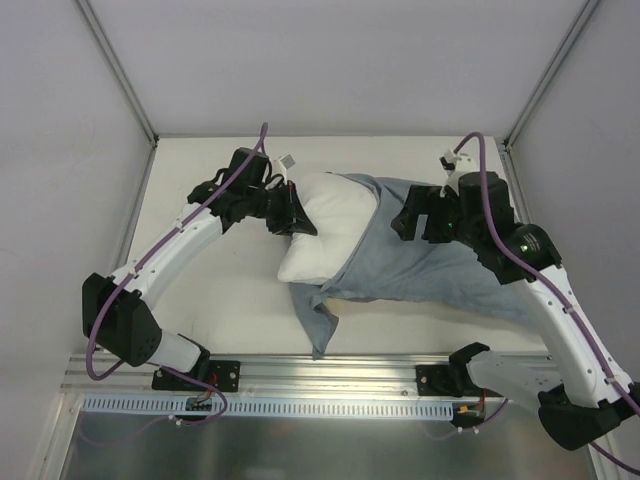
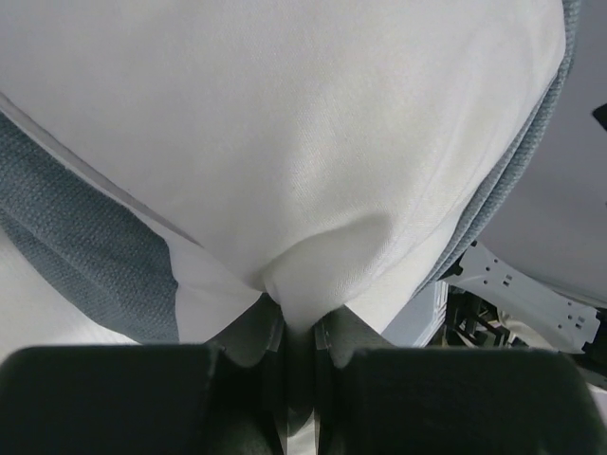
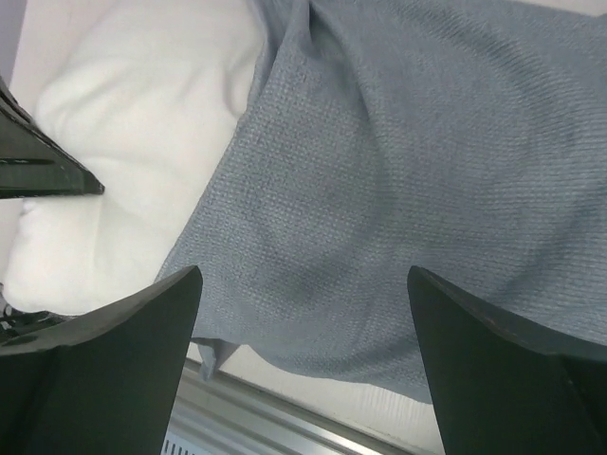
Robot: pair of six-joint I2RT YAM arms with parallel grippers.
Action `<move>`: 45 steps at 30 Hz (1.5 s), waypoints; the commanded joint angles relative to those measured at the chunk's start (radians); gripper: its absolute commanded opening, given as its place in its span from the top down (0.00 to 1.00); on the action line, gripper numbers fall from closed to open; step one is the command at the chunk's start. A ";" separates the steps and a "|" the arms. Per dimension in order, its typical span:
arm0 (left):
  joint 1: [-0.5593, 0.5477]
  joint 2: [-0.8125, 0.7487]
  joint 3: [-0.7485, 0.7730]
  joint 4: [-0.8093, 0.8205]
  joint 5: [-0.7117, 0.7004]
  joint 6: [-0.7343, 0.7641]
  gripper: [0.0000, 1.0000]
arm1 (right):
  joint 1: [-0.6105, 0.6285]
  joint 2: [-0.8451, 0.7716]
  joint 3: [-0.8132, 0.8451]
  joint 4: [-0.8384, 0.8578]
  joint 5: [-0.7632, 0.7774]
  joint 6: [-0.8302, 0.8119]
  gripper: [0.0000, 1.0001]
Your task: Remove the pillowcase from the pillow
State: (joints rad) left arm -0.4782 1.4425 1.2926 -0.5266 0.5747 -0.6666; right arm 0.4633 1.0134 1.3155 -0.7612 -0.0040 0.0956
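Note:
The white pillow (image 1: 325,228) lies mid-table, its left half bare and its right half inside the grey-blue pillowcase (image 1: 425,262), which trails off to the right and down to a point near the front. My left gripper (image 1: 300,218) is at the pillow's bare left edge. In the left wrist view it (image 2: 299,320) is shut on a pinch of the pillow's (image 2: 313,133) white fabric, with pillowcase (image 2: 85,256) cloth beside it. My right gripper (image 1: 403,225) hovers over the pillowcase, and in the right wrist view it (image 3: 303,275) stands open, nothing between its fingers, above the pillowcase (image 3: 398,171) and next to the pillow (image 3: 133,123).
An aluminium rail (image 1: 330,375) runs along the table's near edge under both arm bases. Metal frame posts (image 1: 120,70) rise at the back corners. The cream tabletop (image 1: 220,300) shows left of and in front of the pillow.

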 commanded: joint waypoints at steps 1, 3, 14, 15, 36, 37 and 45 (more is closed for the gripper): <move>-0.008 -0.048 0.013 0.040 0.017 -0.027 1.00 | 0.063 0.043 -0.044 -0.004 -0.025 -0.004 0.06; -0.008 -0.048 0.014 0.039 0.014 -0.030 1.00 | 0.162 0.048 -0.058 0.042 0.048 0.027 0.05; -0.011 -0.082 0.016 0.039 -0.004 -0.048 1.00 | 0.339 0.131 -0.154 0.115 0.248 0.176 0.49; -0.011 -0.085 0.016 0.039 -0.003 -0.051 1.00 | 0.339 0.117 -0.179 0.115 0.286 0.176 0.59; 0.217 -0.165 0.050 0.039 0.087 -0.097 1.00 | 0.069 -0.234 -0.266 -0.093 0.363 0.042 0.78; 0.216 -0.159 0.056 0.039 0.083 -0.099 1.00 | 0.083 -0.240 -0.263 -0.076 0.334 0.047 0.60; 0.216 -0.122 0.073 0.049 0.059 -0.120 1.00 | 0.416 -0.237 -0.248 0.125 0.179 0.187 0.02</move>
State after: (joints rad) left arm -0.2676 1.3262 1.2980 -0.5476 0.6357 -0.7483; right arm 0.7647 0.7696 1.0489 -0.7395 0.2081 0.2138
